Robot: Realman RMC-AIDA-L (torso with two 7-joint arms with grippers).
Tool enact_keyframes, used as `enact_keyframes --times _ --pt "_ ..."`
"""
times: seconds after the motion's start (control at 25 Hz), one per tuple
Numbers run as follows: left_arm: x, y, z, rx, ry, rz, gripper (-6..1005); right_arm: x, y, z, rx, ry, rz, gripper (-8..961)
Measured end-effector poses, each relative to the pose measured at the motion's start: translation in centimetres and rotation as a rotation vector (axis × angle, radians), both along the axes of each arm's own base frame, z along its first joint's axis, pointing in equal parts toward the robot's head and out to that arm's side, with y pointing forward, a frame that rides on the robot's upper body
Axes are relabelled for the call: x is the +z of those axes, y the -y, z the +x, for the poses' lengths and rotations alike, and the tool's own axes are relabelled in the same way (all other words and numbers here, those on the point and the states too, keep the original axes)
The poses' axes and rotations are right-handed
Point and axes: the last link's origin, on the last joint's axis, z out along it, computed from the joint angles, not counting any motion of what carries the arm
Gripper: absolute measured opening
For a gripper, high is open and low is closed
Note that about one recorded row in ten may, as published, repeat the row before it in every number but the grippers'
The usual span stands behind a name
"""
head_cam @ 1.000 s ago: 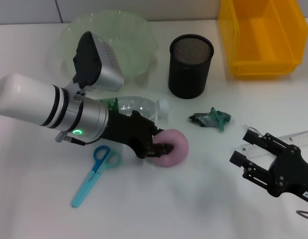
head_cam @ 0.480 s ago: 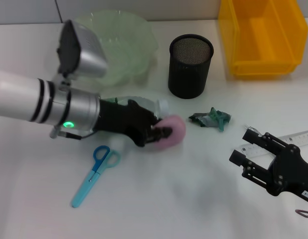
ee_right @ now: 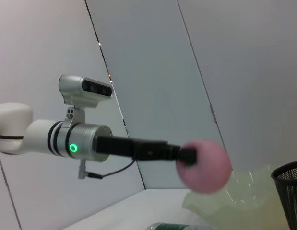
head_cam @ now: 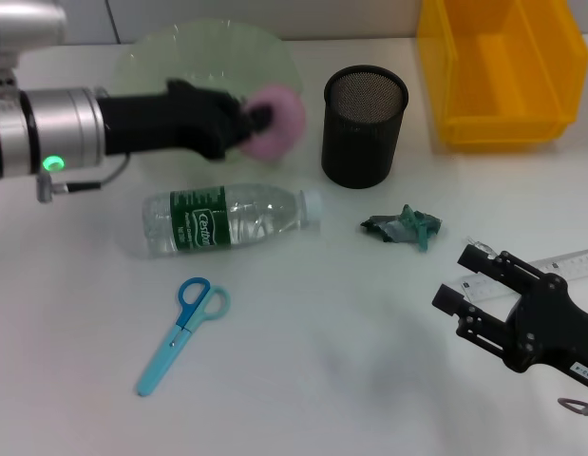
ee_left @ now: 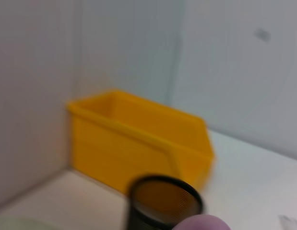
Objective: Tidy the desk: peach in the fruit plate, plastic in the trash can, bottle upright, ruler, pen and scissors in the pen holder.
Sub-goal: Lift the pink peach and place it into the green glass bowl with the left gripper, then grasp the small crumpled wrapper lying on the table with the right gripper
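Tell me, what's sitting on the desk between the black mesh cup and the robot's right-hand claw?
In the head view, a crumpled dark green plastic scrap lies on the desk between the pen holder and the right gripper. Otherwise that stretch is bare.

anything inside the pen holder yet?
Nothing visible: the pen holder shows only bare mesh inside. Its very bottom near the front wall is hidden. The scissors and ruler lie on the desk.

Desk (head_cam: 303, 380): bottle (head_cam: 222, 219), scissors (head_cam: 180, 332), pen holder (head_cam: 363, 125), trash can (head_cam: 498, 71).
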Motion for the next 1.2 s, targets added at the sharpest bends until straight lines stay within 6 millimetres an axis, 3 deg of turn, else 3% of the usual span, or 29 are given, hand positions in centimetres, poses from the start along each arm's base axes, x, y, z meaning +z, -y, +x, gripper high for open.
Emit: enact_keyframes --times 0.2,0.48,0.68,0.88,1.2 --pt "1.1 -2.3 -0.6 0.089 0.033 0.171 115 -0.1 -0.1 -0.1 0.006 0.001 0.003 678" --pt "-0.2 -4.3 -1.4 0.162 -0.047 0.26 60 -0.1 -0.1 -0.2 0.003 -0.003 0.006 678" --pt "-1.9 -4.6 -1.4 0.15 -0.146 0.266 132 -0.1 0.0 -0.1 -0.004 -0.006 0.009 678" --pt "-2.0 -4.7 -1.5 0.16 -0.154 0.284 203 -0.1 0.0 -0.1 -0.003 -0.006 0.009 678" --pt "-1.8 -4.2 -1.7 0.179 -0.104 0.27 456 -0.1 -0.3 0.1 -0.021 -0.001 0.018 678"
